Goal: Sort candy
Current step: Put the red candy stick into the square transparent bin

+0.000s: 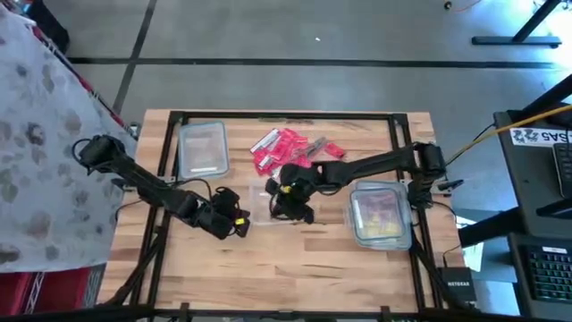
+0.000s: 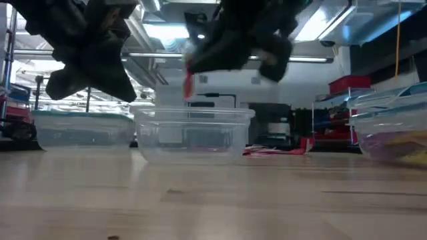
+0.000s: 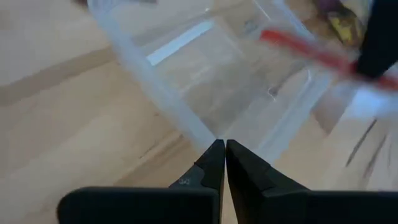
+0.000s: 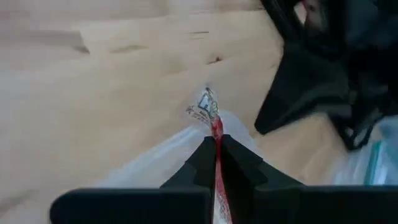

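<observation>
high: straight down, whole table (image 1: 268,268) | low: tabletop level, near | wrists: close; all share middle tub (image 2: 193,133)

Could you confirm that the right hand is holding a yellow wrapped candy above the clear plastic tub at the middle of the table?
Not quite: the wrapped candy pinched in the right hand is red, not yellow, as the right wrist view shows. The rest stands: in the low view it hangs above the clear rectangular plastic tub at the table's middle.
</observation>
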Controlling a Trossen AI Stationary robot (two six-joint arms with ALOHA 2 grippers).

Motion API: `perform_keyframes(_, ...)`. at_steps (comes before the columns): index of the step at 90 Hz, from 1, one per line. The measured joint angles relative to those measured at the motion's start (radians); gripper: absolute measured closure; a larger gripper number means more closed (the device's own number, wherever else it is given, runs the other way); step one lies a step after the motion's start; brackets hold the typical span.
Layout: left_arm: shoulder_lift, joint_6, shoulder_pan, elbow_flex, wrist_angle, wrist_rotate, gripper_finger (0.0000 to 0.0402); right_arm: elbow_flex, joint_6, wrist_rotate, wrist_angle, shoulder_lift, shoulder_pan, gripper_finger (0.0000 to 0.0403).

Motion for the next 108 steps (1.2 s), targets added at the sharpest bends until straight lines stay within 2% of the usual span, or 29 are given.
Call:
perform_keyframes(15, 0.0, 0.018, 0.005, 0.0, -0.001, 0.0, 0.0402, -0.001, -0.014, 0.108, 0.166, 0.096, -0.002, 0.0397)
perform_keyframes(23, 0.0, 0.02, 0.005, 0.0, 0.003, 0.0, 0.0402, 0.005, -0.028, 0.137, 0.197, 0.118, -0.002, 0.0379)
perform_keyframes(43, -0.001, 0.019, 0.005, 0.002, 0.005, -0.001, 0.0402, 0.002, 0.055, 0.155, 0.223, 0.127, -0.002, 0.027)
perform_keyframes(51, -0.001, 0.018, 0.005, 0.002, -0.004, 0.002, 0.0402, 0.002, 0.079, 0.23, 0.285, 0.131, -0.001, 0.0229)
perform_keyframes(60, -0.001, 0.017, 0.005, 0.001, -0.004, 0.009, 0.0402, -0.001, 0.061, 0.334, 0.29, 0.112, -0.001, 0.0202)
perform_keyframes(71, -0.001, 0.017, 0.005, 0.001, -0.004, 0.043, 0.0402, -0.005, 0.049, 0.37, 0.194, 0.038, -0.01, 0.0195)
perform_keyframes(84, -0.018, 0.031, 0.005, 0.0, -0.003, 0.104, 0.0402, 0.0, 0.056, 0.297, -0.031, -0.099, -0.065, 0.0194)
perform_keyframes(96, -0.067, 0.064, 0.001, 0.003, -0.004, 0.129, 0.0402, -0.002, 0.094, 0.241, -0.26, -0.164, -0.191, 0.0194)
perform_keyframes(108, -0.14, 0.083, 0.0, 0.004, -0.053, 0.136, 0.0402, -0.001, 0.154, 0.269, -0.406, -0.167, -0.349, 0.0194)
